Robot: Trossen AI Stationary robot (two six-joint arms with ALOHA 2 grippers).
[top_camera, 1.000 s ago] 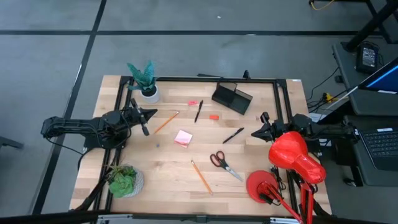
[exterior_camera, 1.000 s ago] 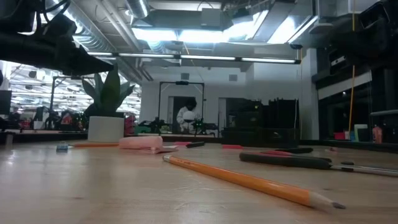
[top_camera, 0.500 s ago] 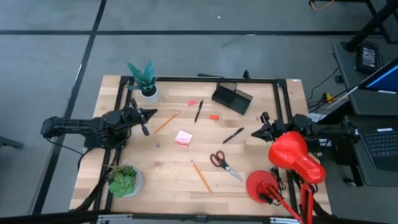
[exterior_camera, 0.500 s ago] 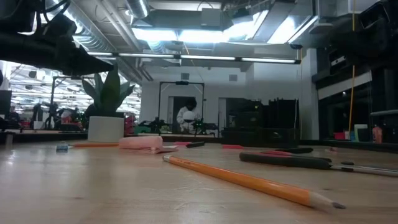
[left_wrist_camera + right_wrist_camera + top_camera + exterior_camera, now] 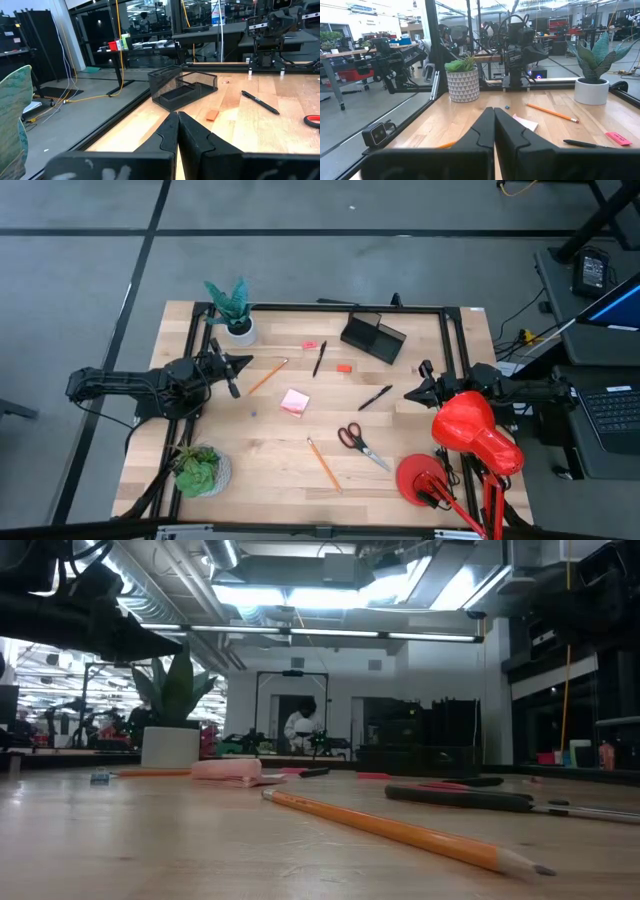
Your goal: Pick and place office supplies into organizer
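On the far side of the tabletop [image 5: 400,470], toward the right, the black organizer [image 5: 373,336] is seen, and nothing can be seen inside it. The office supplies are spread over the wood in front of it, none of them touching it. A small red eraser [image 5: 344,367] and a pink eraser [image 5: 310,345] are found closest to it, with a black pen [image 5: 319,358] between them. A second black pen [image 5: 375,397] is laid a little nearer the right side. The pink sticky-note pad [image 5: 294,402] is placed in the middle. An orange pencil [image 5: 267,376] is laid to the left of the pad, and another orange pencil [image 5: 323,464] is laid near the front. The red-handled scissors [image 5: 358,442] are seen beside that pencil.

The left gripper [image 5: 243,361] is held at the left edge, pressed shut, with nothing in it. The right gripper [image 5: 409,393] is held at the right edge, also pressed shut and holding nothing. It is near the second pen but not touching it.

It looks like no picking has been started yet. For the first pick, a gripper would need to be opened, lowered over one small thing such as the near pen, and squeezed around it. The flat, thin things may be hard to lift off the wood.
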